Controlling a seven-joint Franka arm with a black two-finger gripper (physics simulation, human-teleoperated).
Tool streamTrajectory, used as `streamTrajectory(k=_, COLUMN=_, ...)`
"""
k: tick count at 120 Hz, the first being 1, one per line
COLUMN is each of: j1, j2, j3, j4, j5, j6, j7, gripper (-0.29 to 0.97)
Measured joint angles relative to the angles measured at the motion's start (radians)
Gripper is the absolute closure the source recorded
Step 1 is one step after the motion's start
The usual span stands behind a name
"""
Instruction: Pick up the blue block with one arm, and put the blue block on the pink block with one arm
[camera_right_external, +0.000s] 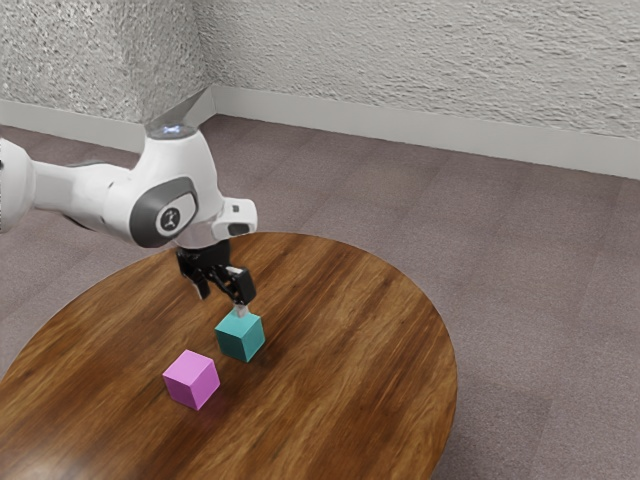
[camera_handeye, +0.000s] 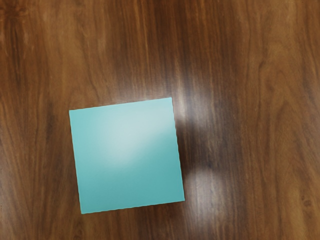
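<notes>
Now, operator to technician: report finger state.

Technician: The gripper (camera_right_external: 224, 296) hangs above and off to the exterior view's left of the blue block (camera_right_external: 240, 337). Its fingers are spread, with nothing between them. One fingertip (camera_right_external: 241, 300) is just above the block's top face; whether it touches cannot be told.

Operator: Location of the blue block?

Technician: It sits flat on the round table (camera_right_external: 400, 300), toward the exterior view's left of centre. In the wrist view the blue block (camera_handeye: 127, 155) shows its top face, its edges slightly askew to the wood grain, with bare wood along all four sides.

Operator: And the pink block?

Technician: The pink block (camera_right_external: 191, 379) stands nearer and to the exterior view's left of the blue one, close by but not touching, with its top face bare.

Operator: Clearance?

Technician: Wide bare tabletop lies to the exterior view's right. Both blocks stand well in from the table's edge.
</notes>
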Motion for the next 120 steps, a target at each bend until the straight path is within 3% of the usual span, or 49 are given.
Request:
streamTrajectory(k=43, j1=0.003, j2=0.131, j3=0.012, j4=0.032, j5=0.029, j6=0.062, j7=0.042, gripper=0.00)
streamTrajectory(k=120, j1=0.002, j2=0.226, j3=0.022, j4=0.087, j5=0.036, j6=0.075, j7=0.067, gripper=0.00)
